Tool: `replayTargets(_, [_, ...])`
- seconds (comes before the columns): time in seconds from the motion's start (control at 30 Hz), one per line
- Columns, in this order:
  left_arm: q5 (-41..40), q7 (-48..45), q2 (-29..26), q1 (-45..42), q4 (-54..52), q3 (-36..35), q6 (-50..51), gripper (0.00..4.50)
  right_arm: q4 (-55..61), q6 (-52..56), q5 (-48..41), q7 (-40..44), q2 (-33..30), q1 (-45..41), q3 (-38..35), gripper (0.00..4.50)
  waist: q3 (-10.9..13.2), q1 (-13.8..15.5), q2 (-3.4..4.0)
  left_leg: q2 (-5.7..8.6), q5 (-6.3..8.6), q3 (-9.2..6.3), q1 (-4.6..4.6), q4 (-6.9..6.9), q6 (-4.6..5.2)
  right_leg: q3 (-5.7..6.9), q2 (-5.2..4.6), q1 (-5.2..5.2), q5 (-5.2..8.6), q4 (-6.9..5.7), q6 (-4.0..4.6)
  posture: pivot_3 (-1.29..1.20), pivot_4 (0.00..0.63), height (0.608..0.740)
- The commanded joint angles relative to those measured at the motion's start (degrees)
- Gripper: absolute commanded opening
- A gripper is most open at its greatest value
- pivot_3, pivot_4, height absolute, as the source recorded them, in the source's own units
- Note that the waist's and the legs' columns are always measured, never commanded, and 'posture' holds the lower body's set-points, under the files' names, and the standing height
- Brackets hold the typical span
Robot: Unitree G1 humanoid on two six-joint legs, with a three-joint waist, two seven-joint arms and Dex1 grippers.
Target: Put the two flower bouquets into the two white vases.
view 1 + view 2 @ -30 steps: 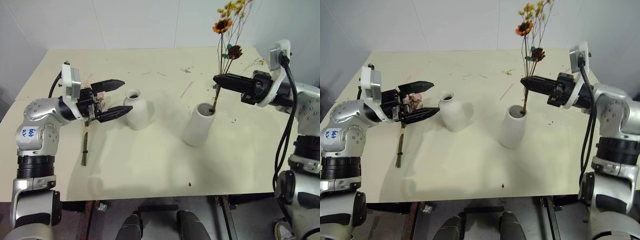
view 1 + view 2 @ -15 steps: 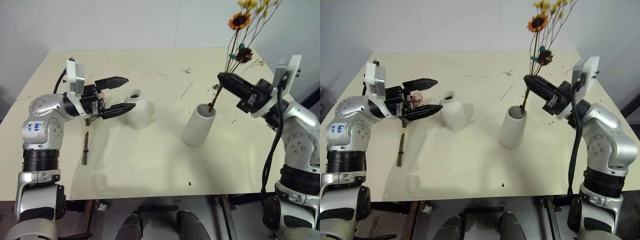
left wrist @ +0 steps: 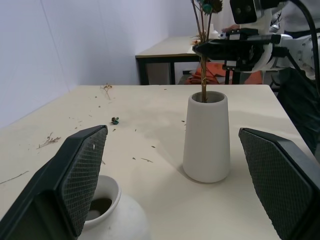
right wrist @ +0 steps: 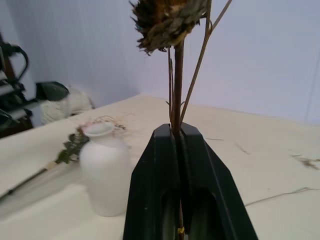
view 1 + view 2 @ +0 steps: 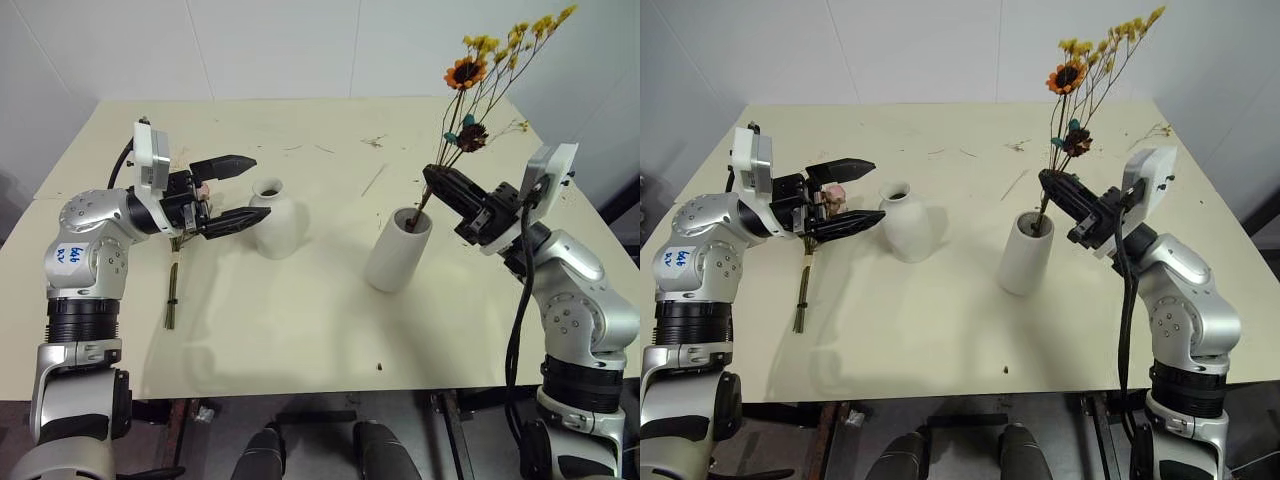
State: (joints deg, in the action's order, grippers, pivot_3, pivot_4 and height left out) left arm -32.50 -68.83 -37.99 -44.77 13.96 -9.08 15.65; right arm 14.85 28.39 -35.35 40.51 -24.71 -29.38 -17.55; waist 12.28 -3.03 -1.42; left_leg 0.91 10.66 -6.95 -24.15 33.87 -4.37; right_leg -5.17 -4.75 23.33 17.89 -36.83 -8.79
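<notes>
Brown stems [image 4: 178,95] between right hand [image 4: 178,145] fingers.

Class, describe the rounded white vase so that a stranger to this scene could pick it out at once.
On the cream table, look beside the open left gripper. The rounded vase has a narrow neck and stands empty; the cylinder vase holds stems.

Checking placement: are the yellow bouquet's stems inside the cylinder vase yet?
In. The yellow bouquet's stems enter the cylinder vase's mouth, with the right hand gripping them just above.
</notes>
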Motion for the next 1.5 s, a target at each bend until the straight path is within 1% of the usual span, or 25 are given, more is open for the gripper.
replayTargets(0.03, [0.10,-0.08,-0.30,-1.66,-0.57,-1.04,-1.14,4.50,0.38,-3.28,-0.31,0.73,-1.00,0.33,-0.29,1.29,0.00,-0.03,0.00,0.00,0.00,0.00,0.00,0.00,0.00,0.00,0.00,0.00,0.00,-0.01,0.00,0.00,0.150,0.740])
replayTargets(0.1, [0.14,-0.08,-0.44,-1.68,-0.49,-1.11,-1.22,4.50,0.62,-3.58,-0.60,1.63,-2.03,0.39,0.01,1.90,0.00,-0.05,0.00,-0.02,0.00,0.00,0.01,0.00,0.00,0.00,0.01,0.00,0.00,-0.02,0.00,0.00,0.150,0.740])
replayTargets(0.13, [0.16,-0.09,-0.56,-1.63,-0.53,-1.14,-1.25,4.50,0.77,-3.92,-0.11,2.46,-3.18,0.41,0.32,2.32,0.00,-0.05,0.00,-0.03,0.00,0.00,0.01,0.00,0.00,0.00,0.02,0.00,0.00,-0.02,0.01,0.00,0.150,0.740])
replayTargets(0.17, [0.18,-0.11,-0.63,-1.60,-0.57,-1.16,-1.27,4.50,0.83,-4.22,0.26,2.99,-4.01,0.43,0.59,2.60,0.00,-0.02,0.00,-0.03,0.00,0.00,0.01,0.00,0.00,0.00,0.02,0.00,-0.01,-0.02,0.01,0.00,0.150,0.740])
replayTargets(0.2, [0.19,-0.08,-0.69,-1.60,-0.57,-1.18,-1.25,4.50,0.72,-4.26,0.23,3.40,-4.83,0.39,0.70,3.01,0.00,0.00,0.00,-0.02,0.00,0.00,0.01,0.00,0.00,0.00,0.02,0.00,-0.01,-0.02,0.01,0.00,0.150,0.740])
replayTargets(0.23, [0.28,-0.14,-0.88,-1.47,-0.63,-1.18,-1.27,4.50,0.61,-4.20,0.08,3.75,-5.60,0.43,0.76,3.32,0.00,0.02,0.00,-0.03,0.00,0.00,0.01,0.00,0.00,0.00,0.02,-0.01,-0.01,-0.01,0.01,0.00,0.150,0.740])
replayTargets(0.27, [0.58,-0.05,-1.42,-1.34,-0.70,-1.18,-1.02,4.50,0.01,-3.68,-0.42,4.85,-7.25,0.49,0.21,3.58,0.00,0.03,0.00,-0.02,0.00,0.00,0.01,0.00,0.00,0.00,0.02,-0.01,-0.01,0.00,0.01,0.00,0.150,0.740])
replayTargets(0.33, [1.14,-0.02,-2.92,-1.00,-1.04,-1.17,-0.05,4.50,-1.37,-3.04,-1.11,7.08,-10.53,0.77,-1.10,4.27,0.00,0.00,0.00,-0.03,0.00,0.00,0.00,0.00,0.00,0.00,0.02,-0.01,-0.01,0.01,0.01,0.00,0.150,0.740])
replayTargets(0.37, [1.36,0.13,-3.72,-0.86,-1.21,-1.27,0.56,4.50,-2.17,-2.77,-1.48,8.18,-12.17,1.02,-1.76,4.45,0.00,0.00,0.00,-0.03,0.00,0.00,0.00,0.00,0.00,0.00,0.03,-0.01,0.00,0.03,0.01,0.00,0.150,0.740])
replayTargets(0.4, [1.75,0.22,-4.64,-0.67,-1.36,-1.27,1.03,4.50,-3.02,-2.90,-1.64,9.16,-13.65,1.25,-2.35,4.45,0.00,0.00,0.00,-0.02,0.00,0.00,0.00,-0.01,0.00,0.00,0.02,-0.01,0.00,0.04,0.01,0.00,0.150,0.740])
replayTargets(0.5, [1.54,0.78,-9.39,0.14,-2.87,-1.54,6.98,4.50,-6.18,-1.71,-3.05,13.76,-19.30,1.77,-4.81,4.45,0.01,-0.05,-0.01,-0.03,0.00,0.01,0.00,-0.04,0.01,0.00,0.03,-0.02,0.00,0.08,0.02,0.00,0.150,0.740])
replayTargets(0.53, [1.36,0.75,-10.62,0.48,-3.18,-1.65,8.45,4.50,-6.55,-1.33,-3.56,14.43,-20.30,1.87,-5.12,4.45,0.01,-0.13,-0.01,-0.04,0.01,0.01,0.00,-0.05,0.01,0.00,0.04,-0.02,0.00,0.10,0.02,0.00,0.150,0.740])
replayTargets(0.57, [2.25,2.46,-12.19,0.94,-3.86,-1.82,10.00,4.50,-7.59,-1.47,-3.83,16.17,-21.98,1.74,-5.56,4.45,0.01,-0.16,-0.01,-0.04,0.01,0.02,0.01,-0.07,0.02,0.00,0.04,-0.02,0.00,0.12,0.02,0.00,0.150,0.740])
replayTargets(0.67, [4.25,4.47,-18.17,2.86,-6.11,-1.95,14.70,4.50,-11.07,-0.82,-5.24,21.79,-26.97,0.83,-6.87,4.45,0.01,-0.28,-0.01,-0.07,0.01,0.03,0.01,-0.09,0.02,0.00,0.05,-0.02,0.01,0.14,0.04,0.00,0.150,0.740])
replayTargets(0.7, [2.73,5.06,-20.86,3.62,-7.68,-2.60,20.73,4.50,-12.02,-0.36,-5.88,24.78,-29.05,0.93,-6.84,4.45,0.02,-0.28,-0.02,-0.08,0.01,0.05,0.02,-0.12,0.02,-0.01,0.05,-0.02,0.01,0.16,0.04,0.00,0.150,0.740])
replayTargets(0.77, [3.25,8.41,-25.58,5.67,-9.80,-3.34,29.54,4.50,-12.71,0.38,-7.09,29.60,-31.95,1.06,-6.15,4.45,0.03,-0.28,-0.03,-0.10,0.02,0.04,0.02,-0.15,0.03,-0.01,0.07,-0.02,0.03,0.19,0.06,0.00,0.150,0.740])
replayTargets(0.83, [4.90,10.07,-29.82,7.97,-10.51,-2.32,35.39,4.50,-12.99,0.62,-7.93,32.17,-32.99,0.21,-5.30,4.45,0.03,-0.38,-0.03,-0.12,0.03,0.05,0.02,-0.18,0.04,-0.01,0.09,-0.02,0.04,0.22,0.08,0.00,0.150,0.740])
replayTargets(0.87, [6.09,12.83,-31.37,8.74,-11.12,-2.03,39.27,4.50,-13.79,-1.11,-7.21,33.09,-32.81,-0.90,-4.62,4.45,0.03,-0.41,-0.03,-0.13,0.03,0.06,0.07,-0.21,0.04,-0.01,0.09,-0.04,0.05,0.23,0.09,0.00,0.150,0.740])
replayTargets(0.97, [7.90,16.28,-34.39,11.17,-11.35,-2.26,44.18,4.50,-13.28,-2.52,-6.29,33.90,-31.87,-2.73,-2.46,4.45,0.04,-0.42,-0.04,-0.15,0.03,0.11,0.08,-0.21,0.04,-0.01,0.11,-0.03,0.07,0.25,0.14,0.00,0.150,0.740])
replayTargets(1.0, [8.63,18.33,-35.15,12.46,-13.65,-1.12,48.05,4.50,-14.69,-3.43,-5.80,35.05,-31.59,-3.23,-1.74,4.45,0.04,-0.41,-0.05,-0.17,0.03,0.11,0.08,-0.20,0.03,0.00,0.13,-0.03,0.07,0.27,0.16,0.00,0.150,0.740])
replayTargets(1.07, [9.16,21.92,-34.96,14.41,-17.66,-0.17,53.78,4.50,-16.97,-4.95,-5.12,36.47,-31.03,-3.94,-0.82,4.45,0.05,-0.38,-0.07,-0.18,0.03,0.12,0.08,-0.20,0.03,-0.01,0.13,-0.04,0.08,0.31,0.17,0.00,0.150,0.740])
replayTargets(1.17, [8.26,23.09,-33.57,16.53,-18.72,-1.59,55.31,4.50,-15.92,-4.44,-5.22,35.86,-29.99,-4.58,0.37,4.45,0.06,-0.08,-0.07,-0.19,0.04,0.12,0.03,-0.22,0.02,0.00,0.13,-0.02,0.08,0.34,0.17,0.00,0.150,0.740])
replayTargets(1.27, [8.32,28.11,-28.77,17.04,-21.53,-2.20,59.74,4.50,-15.78,-4.19,-5.42,36.93,-29.89,-4.80,1.18,4.45,0.06,0.16,-0.07,-0.18,0.03,0.11,0.03,-0.27,0.02,0.01,0.13,0.00,0.08,0.31,0.17,0.00,0.150,0.740])
replayTargets(1.33, [9.01,32.46,-24.26,16.47,-23.34,-3.15,62.82,4.50,-15.31,-3.60,-6.22,37.46,-29.92,-5.07,1.11,4.45,0.06,0.18,-0.07,-0.18,0.04,0.11,0.02,-0.27,0.01,0.01,0.13,0.00,0.07,0.32,0.16,0.00,0.150,0.740])
replayTargets(1.5, [10.15,38.45,-17.92,13.96,-21.97,-2.14,66.52,4.50,-13.48,-2.54,-6.88,37.28,-29.51,-5.11,1.56,4.45,0.07,0.05,-0.10,-0.19,0.05,0.11,0.02,-0.23,0.00,0.01,0.13,0.01,0.05,0.28,0.15,0.00,0.150,0.740])
